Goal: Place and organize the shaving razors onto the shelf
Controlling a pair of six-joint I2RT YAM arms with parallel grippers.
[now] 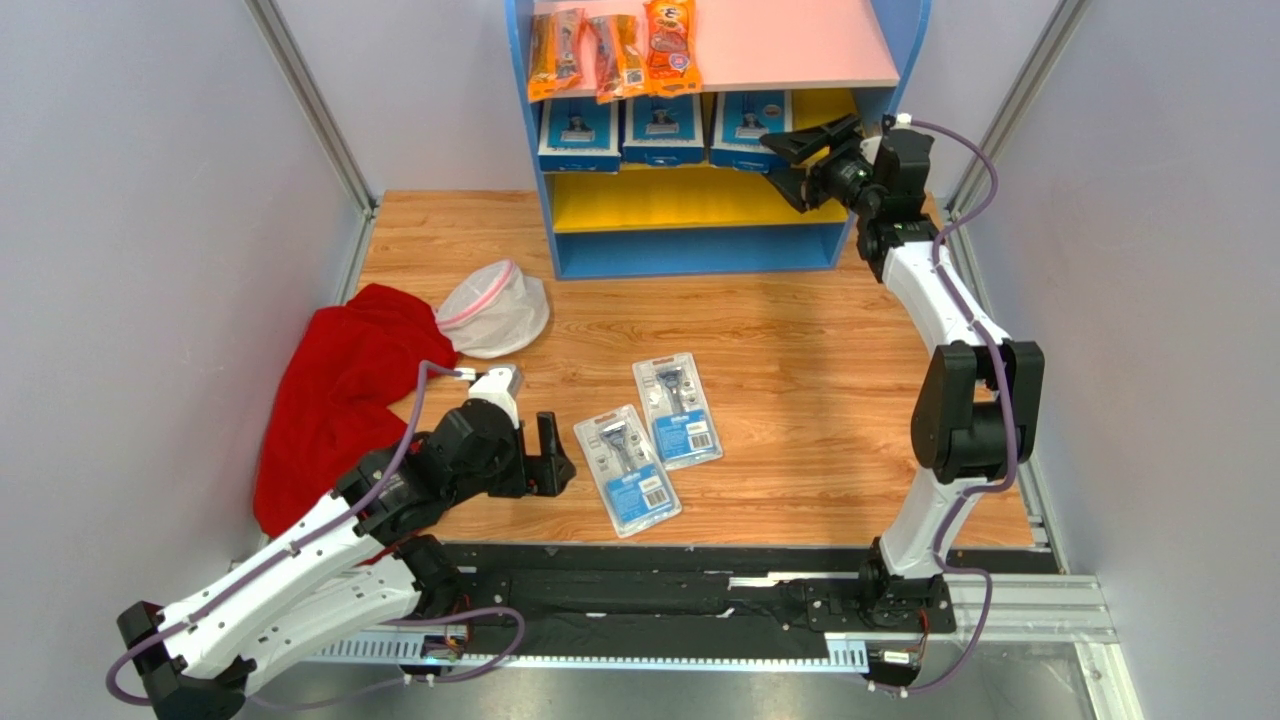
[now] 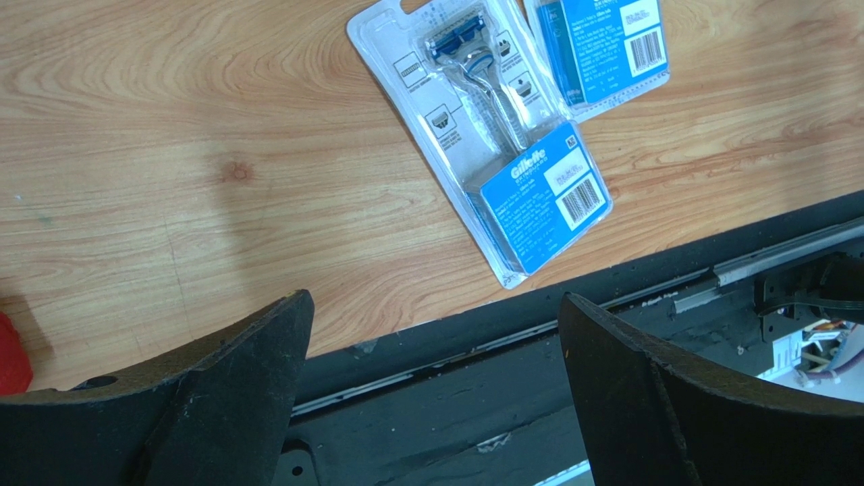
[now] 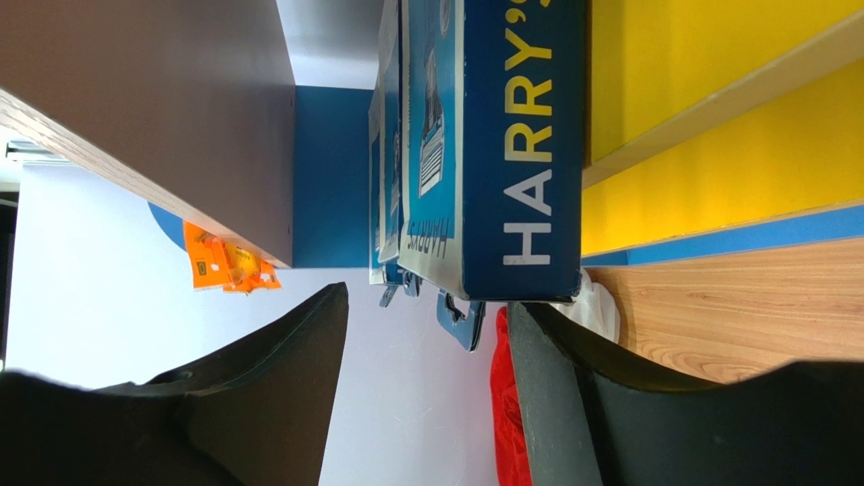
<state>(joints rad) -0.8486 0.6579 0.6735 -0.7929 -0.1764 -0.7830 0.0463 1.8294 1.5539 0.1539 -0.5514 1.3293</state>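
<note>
right gripper (image 1: 796, 150) is spread open with nothing pinched. right off its fingertips lies the third big blue razor pack (image 1: 748, 123), flat on the upper yellow board of the shelf (image 1: 691, 248). past that, further from the hand, the middle blue pack (image 1: 664, 125) and the end blue pack (image 1: 579, 128) line up in the same row

left gripper (image 1: 544, 450) is spread wide too, empty, low over the table (image 1: 812, 375). just ahead of its fingers lies the nearer pale pack (image 1: 633, 468), flat, with the other pale pack (image 1: 678, 408) just beyond

so I'd call it three shelved, two left to lift and line up
</note>
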